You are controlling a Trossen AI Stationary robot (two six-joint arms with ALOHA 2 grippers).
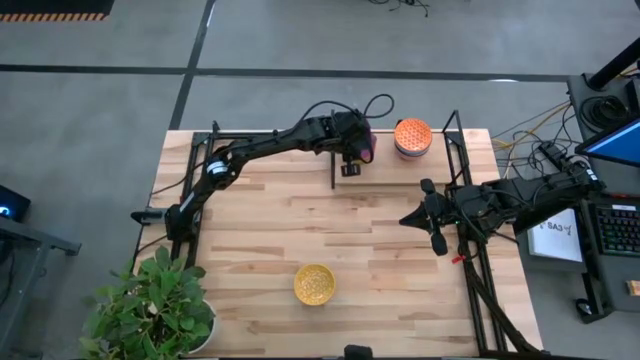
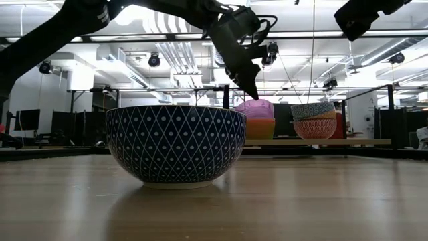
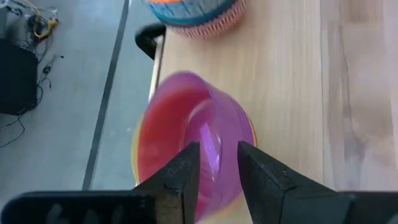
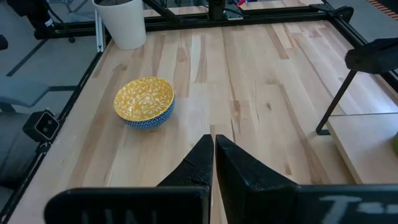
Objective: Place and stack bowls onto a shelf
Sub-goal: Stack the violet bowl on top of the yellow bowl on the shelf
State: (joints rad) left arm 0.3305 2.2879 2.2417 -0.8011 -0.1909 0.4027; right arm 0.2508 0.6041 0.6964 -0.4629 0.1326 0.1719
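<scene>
Left end effector (image 3: 214, 163): fingers parted over purple bowl (image 3: 205, 134) on shelf (image 3: 286, 74); right end effector (image 4: 213, 155) clenched (empty); gold patterned bowl (image 1: 314, 284) near bench (image 1: 400, 300) front edge

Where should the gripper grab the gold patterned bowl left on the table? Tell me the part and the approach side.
Take the gold patterned bowl by its rim, coming straight down from above. It sits upright and open, apart from other things, so one finger can likely slip inside the wall and one outside. The right gripper, shut and empty, is the nearer one; it must open first.
</scene>
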